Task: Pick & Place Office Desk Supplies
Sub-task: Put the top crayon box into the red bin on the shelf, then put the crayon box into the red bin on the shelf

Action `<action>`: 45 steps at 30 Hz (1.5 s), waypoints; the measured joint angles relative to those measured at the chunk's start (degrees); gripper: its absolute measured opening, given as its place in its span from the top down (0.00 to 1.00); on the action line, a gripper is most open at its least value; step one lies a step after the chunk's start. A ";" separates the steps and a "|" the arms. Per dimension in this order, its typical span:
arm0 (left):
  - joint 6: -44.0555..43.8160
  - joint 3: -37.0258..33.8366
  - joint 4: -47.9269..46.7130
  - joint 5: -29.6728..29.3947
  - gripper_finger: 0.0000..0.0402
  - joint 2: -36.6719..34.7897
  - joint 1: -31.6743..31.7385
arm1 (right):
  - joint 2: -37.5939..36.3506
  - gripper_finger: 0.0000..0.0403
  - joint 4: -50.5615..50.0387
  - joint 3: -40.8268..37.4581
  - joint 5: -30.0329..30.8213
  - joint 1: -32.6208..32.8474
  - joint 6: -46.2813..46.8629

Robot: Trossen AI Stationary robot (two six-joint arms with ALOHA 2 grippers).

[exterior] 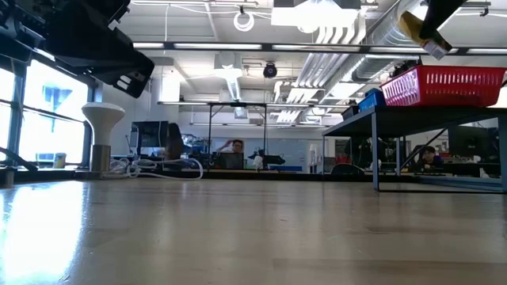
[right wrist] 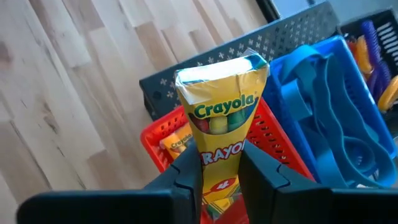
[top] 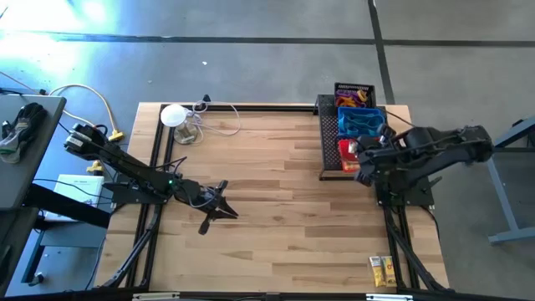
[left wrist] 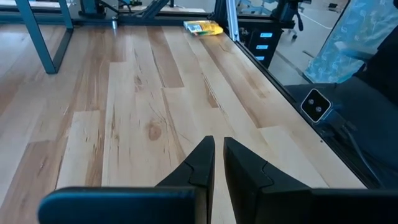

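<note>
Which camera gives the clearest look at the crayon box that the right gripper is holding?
The right wrist view: the crayon box stands large mid-frame, clamped in the right gripper above the red basket. The low view catches only a yellow end. The high view hides it under the arm; the left wrist view misses it.

Bright daylight, window glare upper-left

Both arms dark, near-black, boxy jointed links w/ rounded housings. Left arm (top: pixel 125 171): small green light near its wrist. Right arm (top: pixel 435 150): bulkier glossy segments, black base block. Fingers (left wrist: pixel 202 165) matte black, wedge-shaped, tapering to flat tips. Black crossbar (right wrist: pixel 93 208) spans wrist cam's bottom edge.
</note>
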 joint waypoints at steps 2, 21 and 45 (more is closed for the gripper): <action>-0.35 -0.01 -0.47 0.00 0.93 0.00 0.00 | 0.00 0.81 0.02 0.00 -1.16 -1.59 -0.75; -0.57 -0.02 -0.45 0.00 0.93 0.00 0.00 | 0.00 0.54 0.00 -3.58 -2.09 -8.71 -6.76; 1.18 -0.02 -0.43 -0.02 0.93 0.00 0.00 | 1.24 0.57 22.95 5.84 -31.68 2.03 -11.11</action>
